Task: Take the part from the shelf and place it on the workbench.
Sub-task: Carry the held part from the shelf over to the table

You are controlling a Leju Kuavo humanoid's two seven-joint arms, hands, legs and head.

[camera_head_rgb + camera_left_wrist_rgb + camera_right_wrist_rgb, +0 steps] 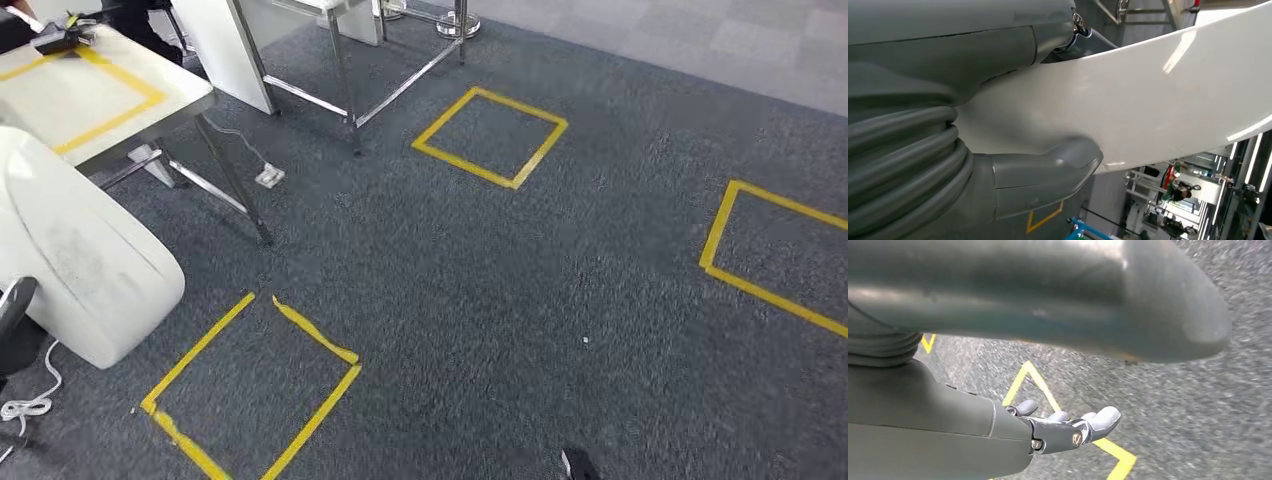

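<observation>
Gripped a large white curved part in the left hand, thumb pressed on its smooth face; carried at near left, short of the workbench at far left. Likely rigid, light but bulky and slippery; best held by the edge. Right hand empty, fingers loosely extended over carpet.

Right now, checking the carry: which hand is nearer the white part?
Left. The left hand grips the white part; the right hand hangs open over carpet, apart.
</observation>
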